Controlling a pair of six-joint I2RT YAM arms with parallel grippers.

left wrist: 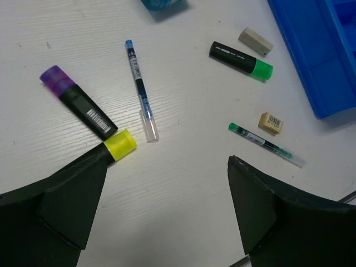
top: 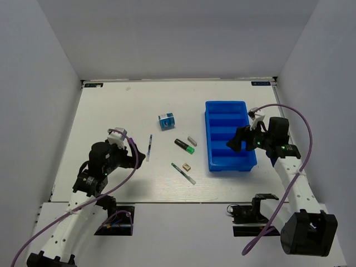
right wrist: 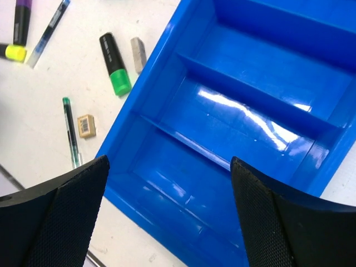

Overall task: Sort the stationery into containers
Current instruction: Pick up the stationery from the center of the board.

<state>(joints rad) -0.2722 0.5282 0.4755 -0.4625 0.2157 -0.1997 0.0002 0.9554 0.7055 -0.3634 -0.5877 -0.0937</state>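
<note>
1. Top view: the bright blue ridged plastic tray (top: 207,139) sits at the right, long axis near–far, compartments bare. Stationery lies loose to its left. Judged: sorting not begun, first pick pending.
2. Left wrist: my left gripper (left wrist: 168,158) is wide and empty, just beside the black marker with yellow cap (left wrist: 92,117). The marker's axis is diagonal, cap away from my fingers. Next: turn the jaws across it, then descend.
3. Right wrist: my right gripper (right wrist: 169,160) is wide and empty, above the tray's near compartments.

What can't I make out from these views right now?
- Top view: yellow-capped marker hidden under the left arm.
- Left wrist: blue-white box cut by the top edge, tray by the right edge.
- Right wrist: tray's far compartments run off the frame.
- Label print on the tan eraser: too small in every view.
</note>
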